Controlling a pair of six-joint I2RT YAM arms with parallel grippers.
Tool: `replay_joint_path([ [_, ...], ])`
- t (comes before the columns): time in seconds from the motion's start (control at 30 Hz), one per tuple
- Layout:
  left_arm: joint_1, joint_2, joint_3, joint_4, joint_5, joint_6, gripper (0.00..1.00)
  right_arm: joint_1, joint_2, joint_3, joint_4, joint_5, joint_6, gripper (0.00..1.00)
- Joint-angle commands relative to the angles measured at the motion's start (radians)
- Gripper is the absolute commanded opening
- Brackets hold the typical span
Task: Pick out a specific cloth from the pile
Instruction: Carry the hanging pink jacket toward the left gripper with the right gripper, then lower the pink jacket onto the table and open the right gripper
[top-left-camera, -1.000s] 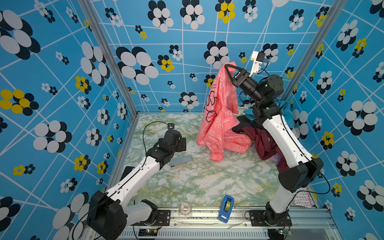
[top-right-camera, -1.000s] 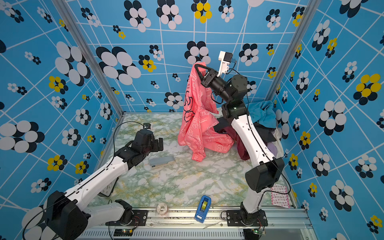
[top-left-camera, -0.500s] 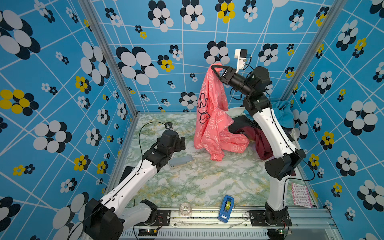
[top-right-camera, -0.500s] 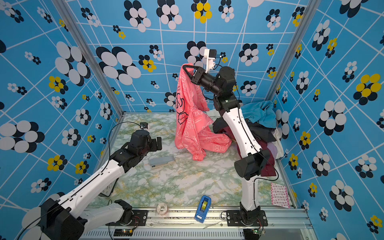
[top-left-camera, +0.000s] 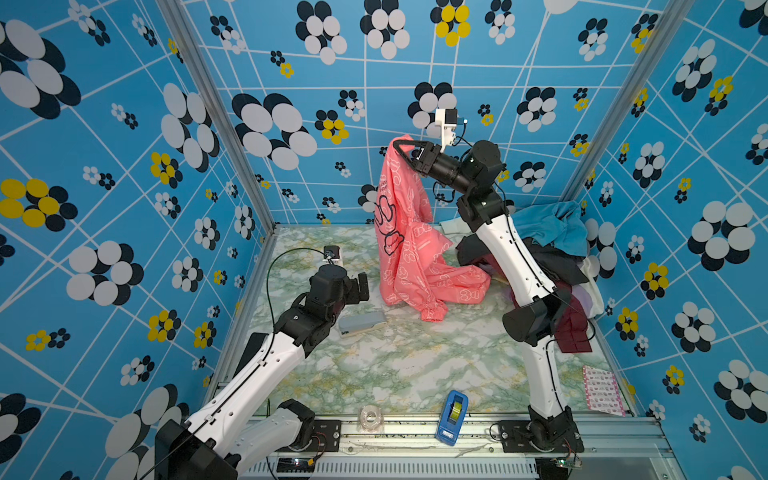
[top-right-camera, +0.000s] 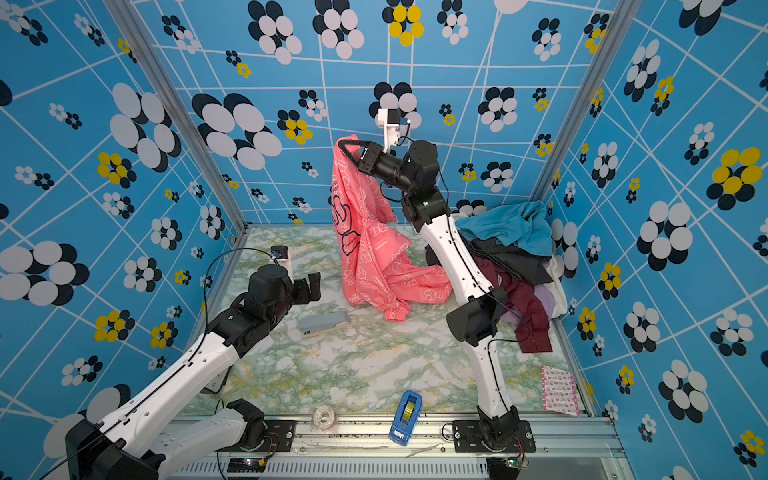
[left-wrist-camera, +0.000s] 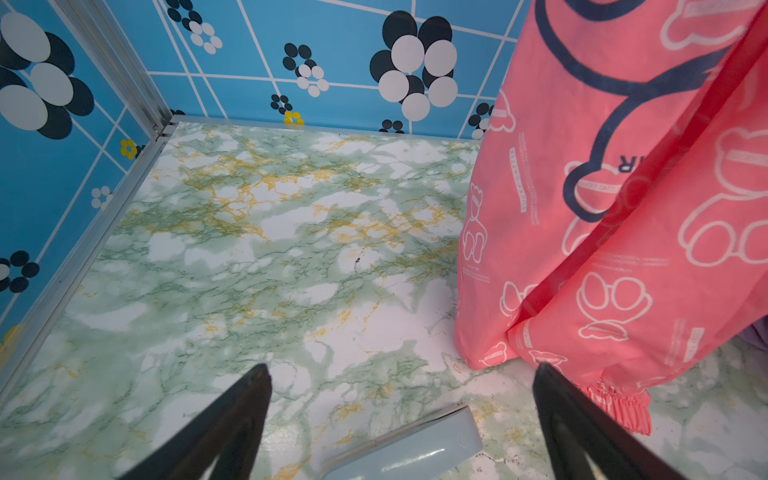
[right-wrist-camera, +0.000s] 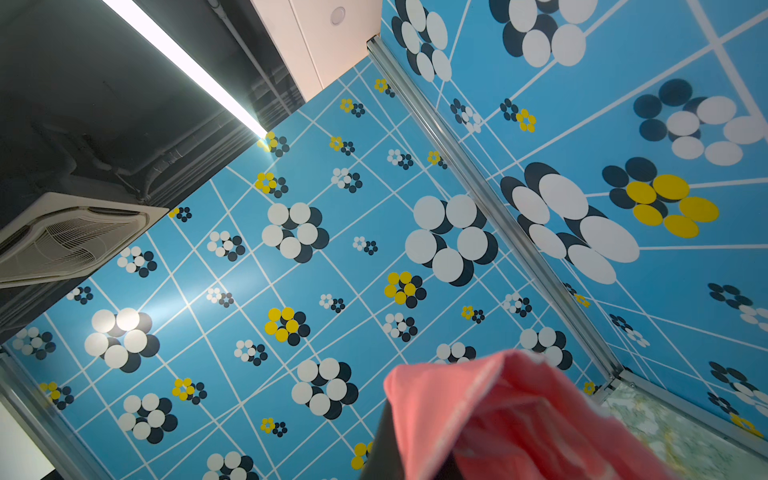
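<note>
Right gripper (top-left-camera: 399, 145) raised high, clamped; left gripper (left-wrist-camera: 399, 374) low, jaws apart.

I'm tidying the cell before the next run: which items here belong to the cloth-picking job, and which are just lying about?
Job: coral-pink jacket, held up by the shut right gripper; garment pile at the right wall.

Lying about: grey case, blue tape dispenser, clear tape roll, pink printed packet, the two tape items at the front metal rail, the rest on the marble table.

links (top-left-camera: 249, 382) white | joints (top-left-camera: 528, 324) black | cable (top-left-camera: 268, 282) black | left gripper (left-wrist-camera: 401, 369) black
</note>
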Motion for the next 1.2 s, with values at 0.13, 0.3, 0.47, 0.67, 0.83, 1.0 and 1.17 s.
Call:
replay_joint_path([
  [0.13, -0.004, -0.041, -0.024, 0.010, -0.012, 0.011, 0.99, 0.022, 0.064, 0.113, 0.228, 0.010, 0.110, 0.00],
  [0.3, -0.004, -0.051, -0.034, 0.012, -0.018, 0.010, 0.99, 0.025, 0.119, 0.147, 0.317, 0.007, 0.199, 0.00],
  [0.47, -0.003, -0.051, -0.038, 0.015, -0.015, 0.007, 0.99, 0.022, 0.122, 0.075, 0.281, -0.086, 0.225, 0.00],
  [0.67, -0.003, -0.048, -0.044, 0.023, -0.017, 0.009, 0.99, 0.005, 0.088, -0.127, 0.265, -0.162, 0.226, 0.00],
  [0.83, -0.003, -0.045, -0.039, 0.017, -0.022, 0.014, 0.99, -0.012, -0.051, -0.394, 0.059, -0.127, 0.010, 0.00],
  [1.0, 0.000, -0.035, -0.035, 0.025, -0.026, 0.018, 0.99, -0.025, -0.206, -0.590, -0.225, -0.017, -0.255, 0.00],
  [1.17, 0.004, 0.012, 0.003, 0.005, -0.025, 0.023, 0.99, -0.031, -0.264, -0.674, -0.477, 0.065, -0.388, 0.00],
])
